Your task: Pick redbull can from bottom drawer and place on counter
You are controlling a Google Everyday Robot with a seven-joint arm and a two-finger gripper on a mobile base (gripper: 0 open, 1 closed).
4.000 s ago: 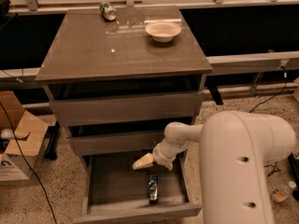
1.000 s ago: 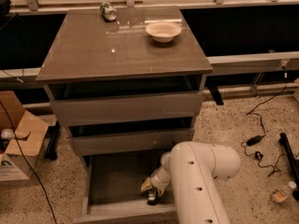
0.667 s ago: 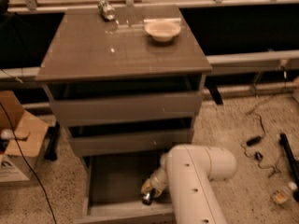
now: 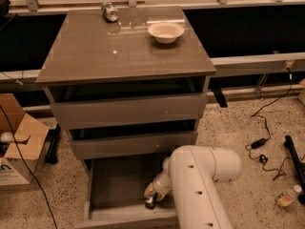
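Observation:
The bottom drawer is pulled open below the two upper drawers. The redbull can sits inside it near the front right, dark with a silver end showing. My gripper is down inside the drawer, right at the can and touching or covering its upper part. The white arm reaches in from the right and hides the drawer's right side. The counter is the glossy top of the cabinet.
A cream bowl and a stouter can lying on its side are at the back of the counter. A cardboard box stands on the floor at left. Cables and a small bottle lie at right.
The gripper has come down from above the can onto it, then edged slightly left within the last second. The can stays in about the same spot in the drawer.

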